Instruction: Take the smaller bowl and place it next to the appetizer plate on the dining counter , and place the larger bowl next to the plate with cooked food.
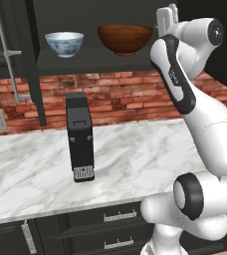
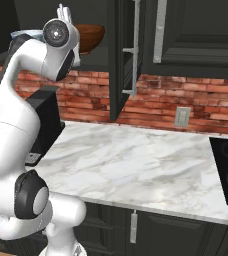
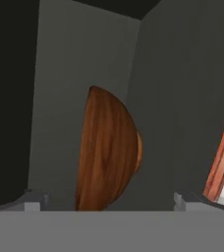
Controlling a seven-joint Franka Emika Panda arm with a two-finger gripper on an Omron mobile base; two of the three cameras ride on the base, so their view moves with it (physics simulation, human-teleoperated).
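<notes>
Left base view: small white ceramic bowl with blue pattern (image 1: pixel 64 43) and wide reddish-brown wooden bowl (image 1: pixel 124 39) sit apart on the dark open cabinet shelf (image 1: pixel 90 62) above the marble wall counter (image 1: pixel 36 169). Right base view: brown bowl partly hidden behind the white arm. Hand view: brown bowl straight ahead, rolled sideways; gripper (image 3: pixel 106 202) spread wide, holding nothing.

no readable text, no labels, no brands, no numbers, no signs

The smaller bowl (image 1: pixel 64 43) and the larger bowl (image 1: pixel 124 39) stand side by side on the shelf (image 1: pixel 85 62), smaller to the left, above the counter (image 1: pixel 36 169).
</notes>
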